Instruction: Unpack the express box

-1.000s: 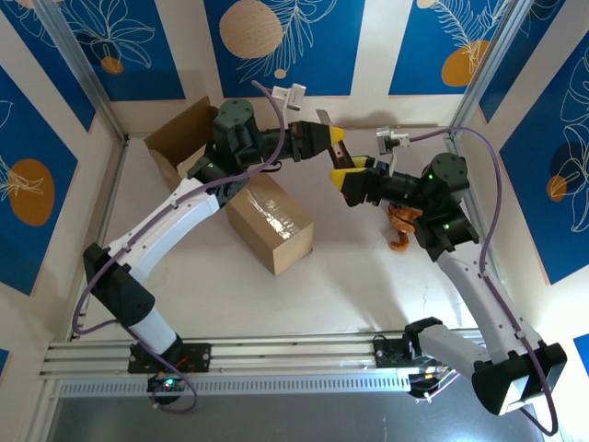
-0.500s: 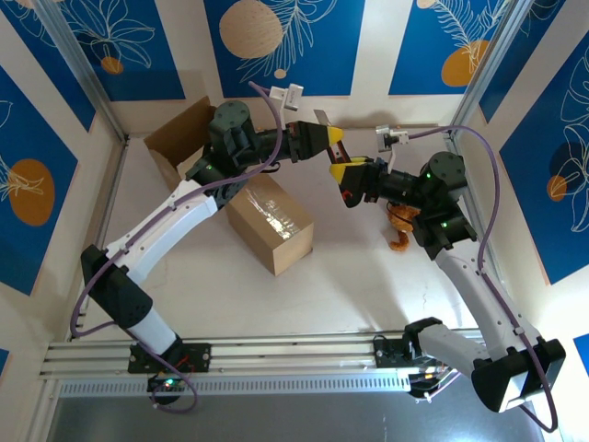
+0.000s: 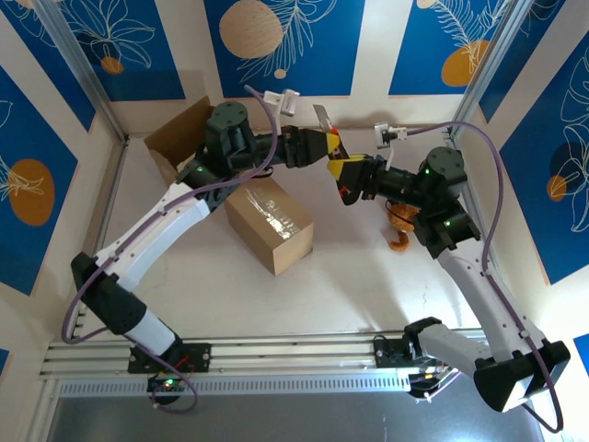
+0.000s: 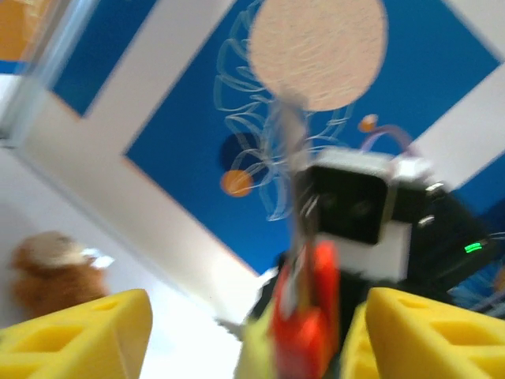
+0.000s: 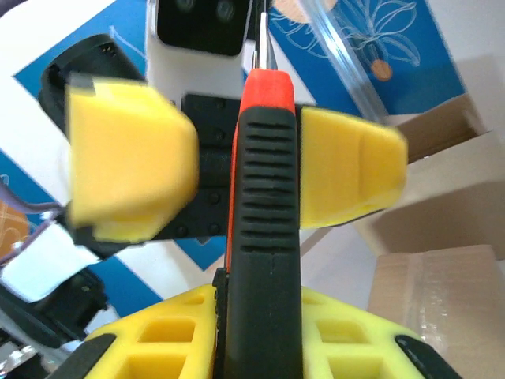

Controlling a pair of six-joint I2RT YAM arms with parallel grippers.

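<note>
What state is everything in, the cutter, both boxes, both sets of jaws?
box cutter: blade out
right gripper: jaws shut on the box cutter
left gripper: jaws open, flanking the box cutter
taped box: sealed shut
back box: flaps open

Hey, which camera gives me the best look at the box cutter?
Right wrist view: the box cutter sits sharp and central, ribbed black grip on a red body. Left wrist view gives a blurred red shape; top view, a tiny blade.

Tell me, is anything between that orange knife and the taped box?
Just the left claw, its open fingers flanking the knife held by the right claw. Nothing visible lies on the table toward the box.
</note>
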